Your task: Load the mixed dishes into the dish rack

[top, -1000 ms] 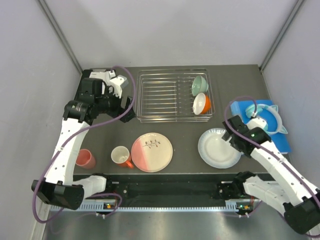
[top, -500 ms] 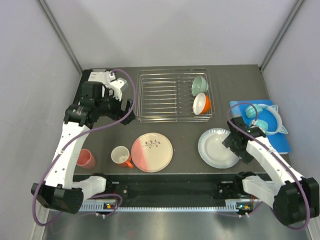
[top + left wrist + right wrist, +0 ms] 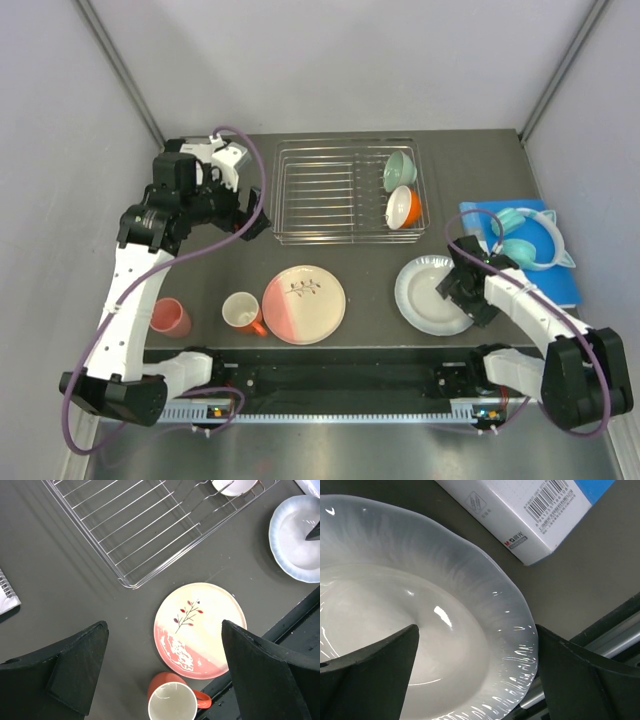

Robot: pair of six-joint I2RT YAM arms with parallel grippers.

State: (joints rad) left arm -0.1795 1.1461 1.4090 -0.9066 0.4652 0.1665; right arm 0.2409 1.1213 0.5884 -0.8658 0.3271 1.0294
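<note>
The wire dish rack [image 3: 335, 192] [image 3: 145, 525] holds a mint green bowl [image 3: 398, 170] and an orange white-lined dish [image 3: 404, 207] at its right end. On the table in front lie the pink-and-cream twig plate [image 3: 304, 303] [image 3: 200, 630], an orange mug [image 3: 241, 313] [image 3: 172, 706], a salmon cup [image 3: 170, 318] and a white plate [image 3: 428, 295] [image 3: 420, 610]. My left gripper [image 3: 252, 215] [image 3: 167, 680] hangs open, high above the mug and twig plate. My right gripper [image 3: 460, 287] [image 3: 475, 675] is open and low, its fingers standing either side of the white plate's right rim.
Teal headphones [image 3: 530, 240] rest on a blue and white box [image 3: 560, 285] [image 3: 530, 515] just right of the white plate. A black rail [image 3: 340, 380] runs along the table's near edge. Grey walls close in on three sides.
My right gripper has swung down and left from beside the headphones onto the white plate's right rim. The left gripper has risen slightly, still open.
</note>
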